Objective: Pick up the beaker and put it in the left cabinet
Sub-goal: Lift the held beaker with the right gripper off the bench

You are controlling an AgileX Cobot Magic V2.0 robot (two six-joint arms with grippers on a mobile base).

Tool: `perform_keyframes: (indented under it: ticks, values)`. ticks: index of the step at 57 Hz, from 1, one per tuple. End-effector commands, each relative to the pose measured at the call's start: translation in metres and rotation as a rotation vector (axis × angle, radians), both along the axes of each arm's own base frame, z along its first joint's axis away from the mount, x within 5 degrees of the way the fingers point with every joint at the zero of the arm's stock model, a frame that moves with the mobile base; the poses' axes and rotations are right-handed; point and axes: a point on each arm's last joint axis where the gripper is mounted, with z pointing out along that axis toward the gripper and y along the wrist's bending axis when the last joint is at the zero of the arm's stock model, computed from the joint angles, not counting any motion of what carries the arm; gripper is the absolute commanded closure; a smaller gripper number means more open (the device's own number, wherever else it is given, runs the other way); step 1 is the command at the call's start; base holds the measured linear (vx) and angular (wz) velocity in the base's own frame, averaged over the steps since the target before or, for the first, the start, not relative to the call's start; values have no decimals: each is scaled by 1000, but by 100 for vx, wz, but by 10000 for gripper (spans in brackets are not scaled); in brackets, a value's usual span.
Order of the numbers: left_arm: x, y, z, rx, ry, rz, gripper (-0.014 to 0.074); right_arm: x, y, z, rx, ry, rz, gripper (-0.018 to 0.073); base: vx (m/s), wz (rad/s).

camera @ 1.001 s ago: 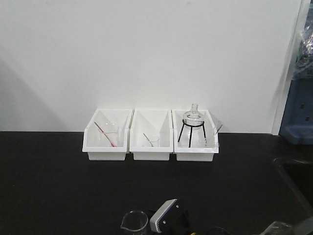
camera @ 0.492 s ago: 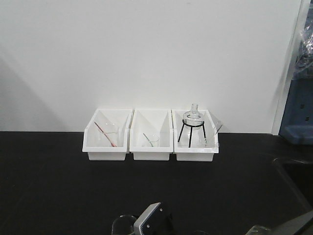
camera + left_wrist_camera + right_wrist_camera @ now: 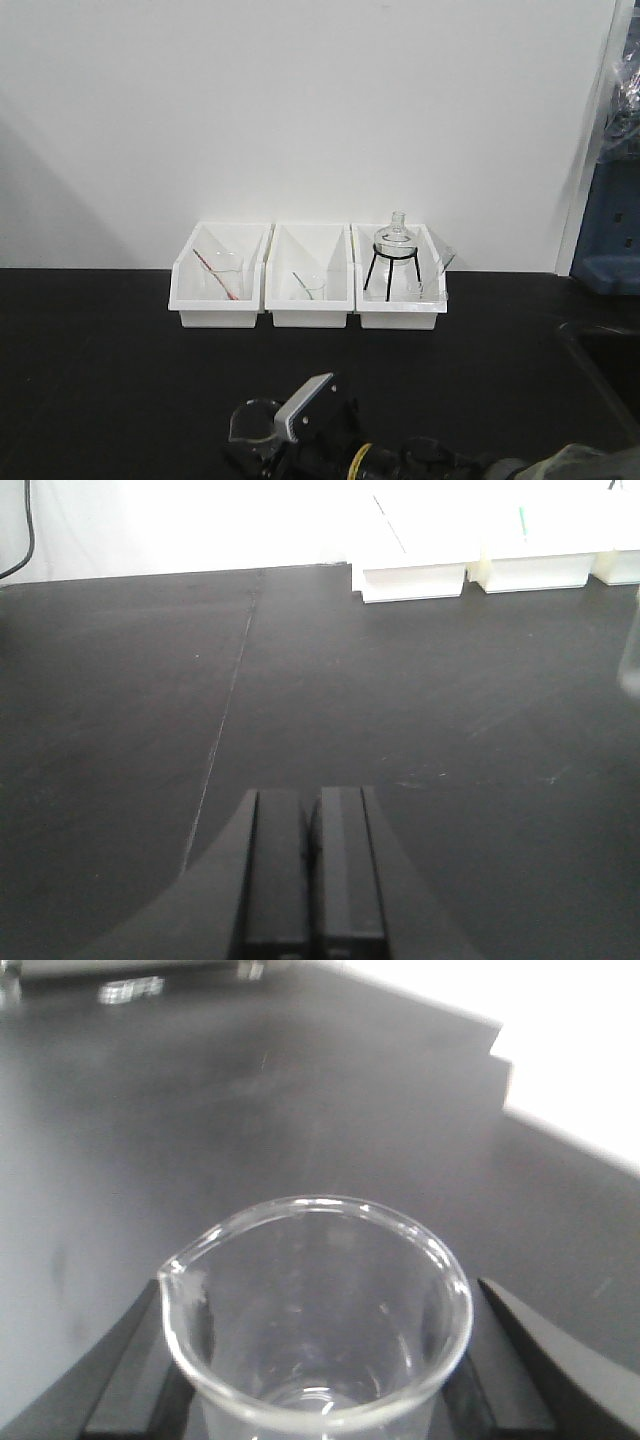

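The clear glass beaker (image 3: 318, 1300), spout to the left, sits between the dark fingers (image 3: 125, 1365) of my right gripper (image 3: 320, 1370), which is shut on its sides. In the front view the beaker (image 3: 252, 420) hangs low near the front edge of the black table, held by my right gripper (image 3: 262, 445) under the white wrist camera housing. My left gripper (image 3: 310, 810) is shut and empty above the bare black table top. A blurred bit of glass (image 3: 630, 660) shows at that view's right edge. The left cabinet is the left white bin at the back.
Three white bins (image 3: 218, 300) stand in a row against the back wall. The right bin holds a round flask on a black tripod (image 3: 396, 245); the others hold glassware with coloured rods. A blue object (image 3: 610, 230) stands at the far right.
My right gripper with the beaker moved left and dipped low in the front view, then rose and stands higher now. The bins have not moved.
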Motion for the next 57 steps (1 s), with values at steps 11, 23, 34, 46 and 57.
perform_keyframes:
  ticks: [11, 23, 34, 46, 57]
  values:
    - [0, -2, 12, -12, -108, -21, 593, -14, -19, 110, 48, -50, -96, 568, 0, 0]
    - [0, -2, 12, -12, -108, -21, 593, -36, -41, 167, 42, -120, -166, 564, 0, 0]
    - [0, -2, 12, -12, -108, -21, 593, -59, -58, 209, 78, -194, -203, 565, 0, 0]
    - [0, -2, 12, -12, -108, -21, 593, -73, -72, 230, 74, -218, -249, 565, 0, 0]
    - [0, -2, 12, -12, -108, -21, 593, -74, -73, 230, 72, -217, -253, 565, 0, 0]
